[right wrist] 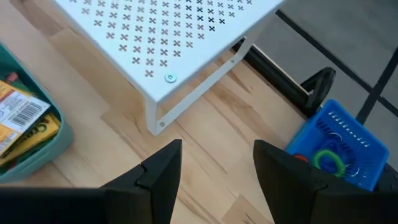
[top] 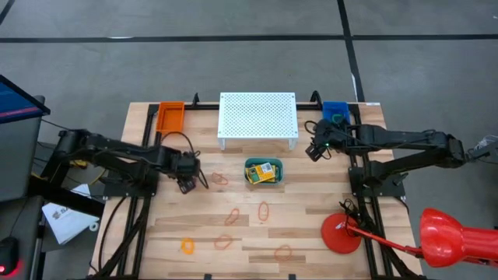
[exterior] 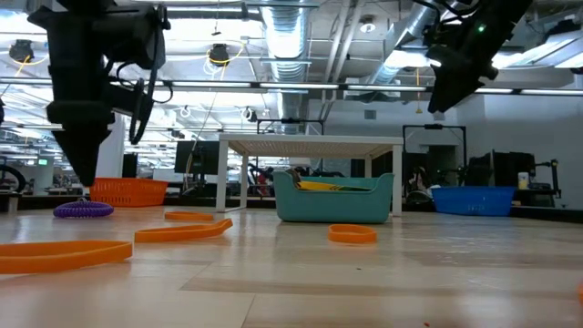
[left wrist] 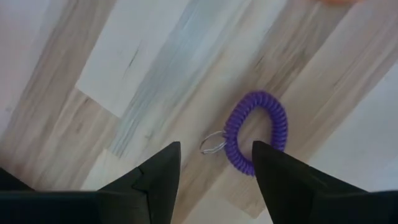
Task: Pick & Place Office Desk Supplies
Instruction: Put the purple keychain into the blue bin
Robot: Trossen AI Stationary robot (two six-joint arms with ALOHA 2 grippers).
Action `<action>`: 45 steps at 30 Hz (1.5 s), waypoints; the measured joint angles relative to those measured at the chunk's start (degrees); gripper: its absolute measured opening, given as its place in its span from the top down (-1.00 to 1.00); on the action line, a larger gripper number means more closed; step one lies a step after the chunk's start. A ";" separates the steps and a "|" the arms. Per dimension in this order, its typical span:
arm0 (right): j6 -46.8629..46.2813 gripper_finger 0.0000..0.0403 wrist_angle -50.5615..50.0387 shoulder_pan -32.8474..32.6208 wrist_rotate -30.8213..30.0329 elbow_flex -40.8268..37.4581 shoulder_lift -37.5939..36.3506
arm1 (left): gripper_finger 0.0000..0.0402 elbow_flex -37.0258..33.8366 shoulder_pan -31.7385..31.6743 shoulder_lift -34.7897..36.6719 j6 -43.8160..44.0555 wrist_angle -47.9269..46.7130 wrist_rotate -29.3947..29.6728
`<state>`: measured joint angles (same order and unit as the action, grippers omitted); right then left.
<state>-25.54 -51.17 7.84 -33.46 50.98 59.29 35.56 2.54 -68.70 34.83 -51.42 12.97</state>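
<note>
A purple coiled loop (left wrist: pixel 258 127) with a small metal ring lies flat on the wood, left of the table's middle (exterior: pixel 82 210). My left gripper (left wrist: pixel 214 155) points steeply down just above it, open; one fingertip (left wrist: pixel 264 152) overlaps the coil's edge in the wrist view, and the low view shows a gap under the tips. Several orange rubber bands (top: pixel 264 210) lie flat on the near half of the table. Two crayon boxes (top: pixel 263 173) lie in a teal bin (top: pixel 278 166). My right gripper (top: pixel 315 150) hangs open above the table, right of the white stand.
A white perforated stand (top: pixel 257 117) sits at the far middle, between an orange bin (top: pixel 170 115) and a blue bin (right wrist: pixel 333 146) that holds coiled loops. A red round disc (top: pixel 341 232) with a red lamp (top: pixel 451 237) sits at the near right.
</note>
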 joint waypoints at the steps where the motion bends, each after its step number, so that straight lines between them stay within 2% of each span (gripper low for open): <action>1: 0.02 0.03 0.07 0.00 0.00 -0.35 0.02 | 0.04 -0.01 0.52 -0.70 0.14 -0.06 0.45; 13: -1.48 0.03 0.75 -0.37 0.44 -4.19 0.04 | 0.04 -0.01 2.00 -8.90 -1.38 4.40 2.39; 19: -1.77 0.03 1.30 -1.77 0.46 -4.20 0.04 | 0.10 -1.97 1.72 -11.36 -2.72 10.54 2.09; 23: -2.18 0.03 2.11 -2.75 0.48 -4.20 0.04 | 0.36 -3.56 0.66 -10.81 -2.81 12.38 0.71; 27: -3.02 0.04 2.94 -3.78 0.66 -4.20 0.04 | 0.85 -4.57 0.03 -8.43 -2.85 14.08 -1.05; 34: -5.60 0.04 3.67 -6.78 0.66 -4.17 -0.09 | 0.97 -4.99 2.01 -1.10 -4.89 18.23 1.34; 39: -7.52 0.04 3.90 -10.00 0.64 -4.17 -0.09 | 0.97 -5.02 6.24 4.34 -7.63 29.26 1.03; 45: -6.75 0.04 8.23 -13.03 0.57 -4.17 -0.09 | 0.97 -4.95 11.20 5.27 -16.96 50.87 4.84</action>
<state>-32.29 -42.95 -5.20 -32.88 46.81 59.20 30.61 13.74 -63.43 17.87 -0.55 17.81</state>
